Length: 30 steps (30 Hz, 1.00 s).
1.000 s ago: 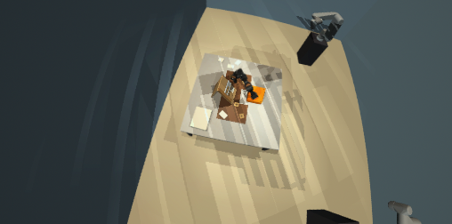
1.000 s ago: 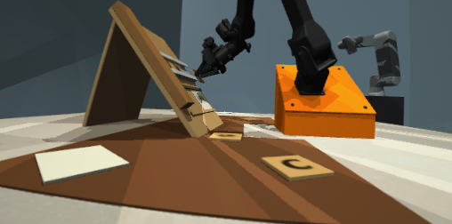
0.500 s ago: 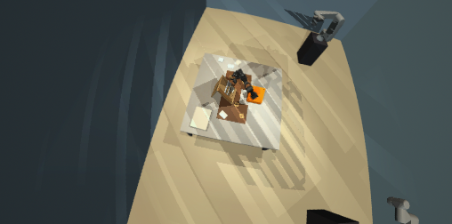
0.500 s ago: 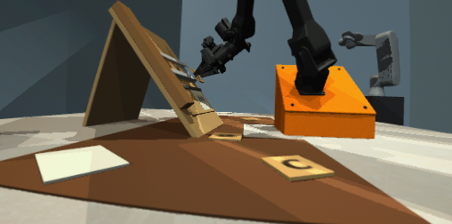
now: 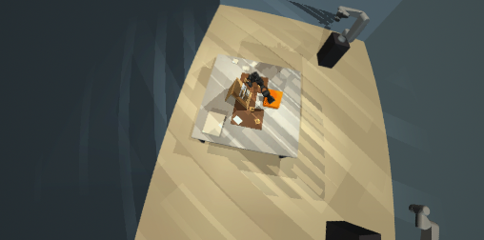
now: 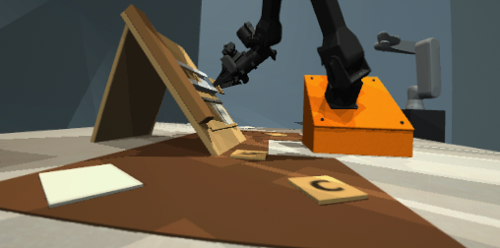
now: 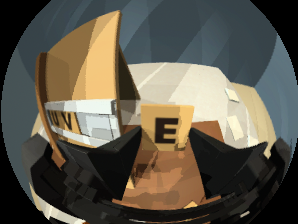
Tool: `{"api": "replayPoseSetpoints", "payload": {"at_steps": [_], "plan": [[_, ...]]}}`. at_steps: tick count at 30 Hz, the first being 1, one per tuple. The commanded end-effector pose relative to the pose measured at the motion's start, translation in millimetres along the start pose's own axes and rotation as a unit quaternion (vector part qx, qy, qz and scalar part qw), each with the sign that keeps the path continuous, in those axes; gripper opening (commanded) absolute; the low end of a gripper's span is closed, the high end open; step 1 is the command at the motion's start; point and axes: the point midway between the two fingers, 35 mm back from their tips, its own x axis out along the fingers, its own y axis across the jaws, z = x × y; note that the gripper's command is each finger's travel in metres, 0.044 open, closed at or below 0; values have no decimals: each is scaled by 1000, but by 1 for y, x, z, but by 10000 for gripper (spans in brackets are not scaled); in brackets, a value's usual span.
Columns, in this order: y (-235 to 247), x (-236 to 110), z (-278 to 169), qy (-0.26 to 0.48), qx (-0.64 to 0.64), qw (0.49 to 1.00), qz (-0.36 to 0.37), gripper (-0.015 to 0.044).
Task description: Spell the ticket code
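My gripper (image 7: 165, 131) (image 6: 218, 85) is shut on a tan tile marked E (image 7: 166, 129) and holds it upright at the face of the slanted wooden board (image 6: 148, 50) (image 7: 87, 56) (image 5: 234, 90). In the wrist view the board's letter rail (image 7: 80, 121) lies just left of the held tile, with a tile marked V in it. A tile marked C (image 6: 327, 189) (image 5: 257, 121) lies flat on the brown mat (image 6: 221, 203). Another tile (image 6: 249, 155) lies at the board's foot; its letter is too small to read. The white ticket (image 6: 89, 183) (image 5: 236, 120) lies on the mat; its print does not show.
The arm stands on an orange base (image 6: 354, 119) (image 5: 274, 99) right of the board. A cream pad (image 5: 213, 123) lies on the counter left of the mat. A grey arm on a black pedestal (image 6: 423, 70) (image 5: 333, 49) stands beyond the counter.
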Motion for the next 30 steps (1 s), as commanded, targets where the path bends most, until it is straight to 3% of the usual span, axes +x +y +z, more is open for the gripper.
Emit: {"api": "replayPoseSetpoints", "payload": {"at_steps": [1,30], "plan": [[3,0,-2,2,4,1000,-2,0],[18,0,-2,2,5,1000,-1,0]]}}
